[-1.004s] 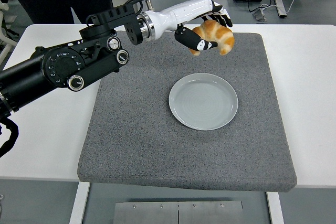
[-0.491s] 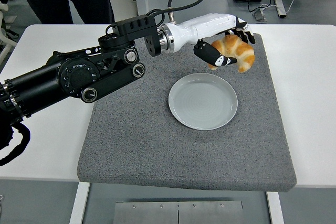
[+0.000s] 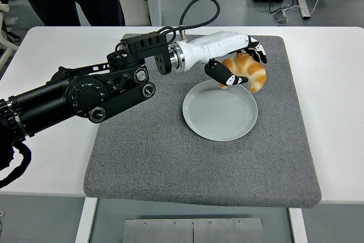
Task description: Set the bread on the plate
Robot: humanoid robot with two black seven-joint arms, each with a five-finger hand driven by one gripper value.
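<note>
1 hand works: the left hand (image 3: 238, 64) has its fingers wrapped around the bread (image 3: 247, 72), thumb across its near side. Vs 0.5 s ago it dropped lower and pulled back, so the bread now hangs over the plate's (image 3: 219, 119) far rim, just below the fingertips. Prob. lowering to release next; right arm not in view.

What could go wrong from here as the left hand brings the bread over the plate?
The bread is gripped in the left hand over the far right rim of the plate, not its middle. If it were released here, it might tip off the rim onto the grey mat. The thumb hangs low near the rim, so lowering further could nudge the plate.
</note>
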